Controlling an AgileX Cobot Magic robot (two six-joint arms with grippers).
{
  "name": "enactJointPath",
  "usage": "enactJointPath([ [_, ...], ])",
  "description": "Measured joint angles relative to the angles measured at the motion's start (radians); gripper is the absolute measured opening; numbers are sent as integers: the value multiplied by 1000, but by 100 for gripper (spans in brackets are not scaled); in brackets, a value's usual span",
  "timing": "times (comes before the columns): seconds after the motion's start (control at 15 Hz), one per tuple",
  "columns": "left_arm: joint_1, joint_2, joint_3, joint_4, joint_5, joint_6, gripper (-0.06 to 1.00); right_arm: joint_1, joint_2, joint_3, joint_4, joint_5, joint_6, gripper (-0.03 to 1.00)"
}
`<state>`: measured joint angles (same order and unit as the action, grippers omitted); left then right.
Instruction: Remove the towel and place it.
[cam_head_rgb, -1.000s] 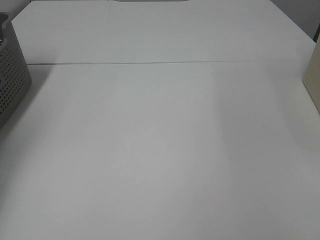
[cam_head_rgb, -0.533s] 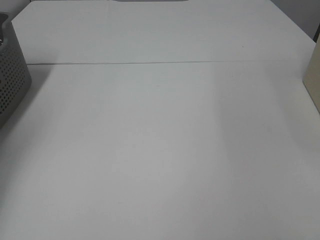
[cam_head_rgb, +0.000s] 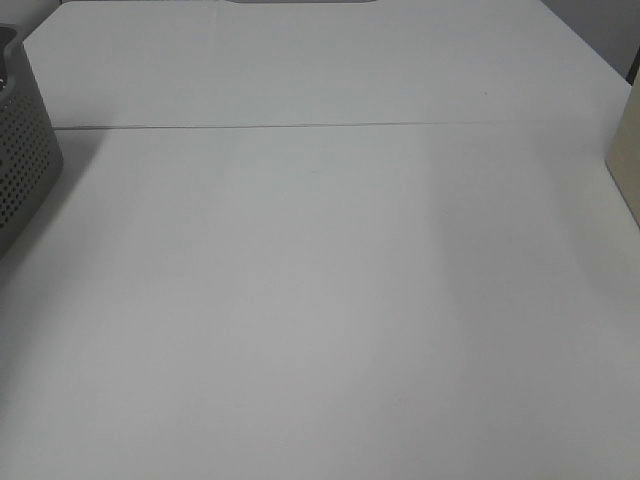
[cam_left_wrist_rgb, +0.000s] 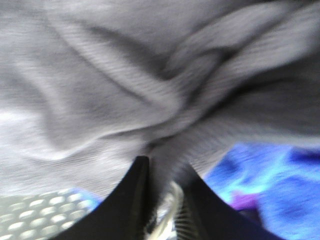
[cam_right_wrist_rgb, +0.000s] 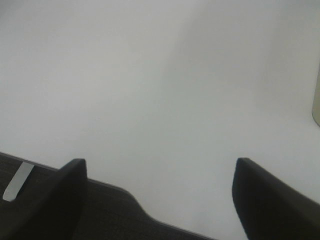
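Your left gripper (cam_left_wrist_rgb: 162, 167) pinches a fold of the crumpled grey terry-cloth towel (cam_left_wrist_rgb: 125, 90): lift straight up, slowly; your right gripper (cam_right_wrist_rgb: 160, 175) stands spread, empty.

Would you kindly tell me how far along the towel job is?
Done: nothing placed on the table. In hand: the left gripper pinches a fold of the towel at the basket. Left: lifting it out and placing it; the right gripper hangs open.
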<state>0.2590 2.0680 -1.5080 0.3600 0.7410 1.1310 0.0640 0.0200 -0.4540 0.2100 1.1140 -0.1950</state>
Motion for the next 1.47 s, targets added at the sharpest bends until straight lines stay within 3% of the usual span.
enactJointPath([
  [0.13, 0, 0, 0, -23, 3, 0, 13, 0, 0, 0, 0, 0, 0, 76],
  [0.2, 0, 0, 0, -25, 6, 0, 0, 0, 0, 0, 0, 0, 0, 76],
  [0.53, -53, -93, 0, -24, 10, -24, 0, 0, 0, 0, 0, 0, 0, 76],
  [0.93, -126, -369, 0, -58, 11, -145, 0, 0, 0, 0, 0, 0, 0, 76],
  [1.4, -220, -675, 0, -266, 13, -154, 0, 0, 0, 0, 0, 0, 0, 76],
  [1.47, -295, -713, -19, -273, 15, -160, 0, 0, 0, 0, 0, 0, 0, 76],
])
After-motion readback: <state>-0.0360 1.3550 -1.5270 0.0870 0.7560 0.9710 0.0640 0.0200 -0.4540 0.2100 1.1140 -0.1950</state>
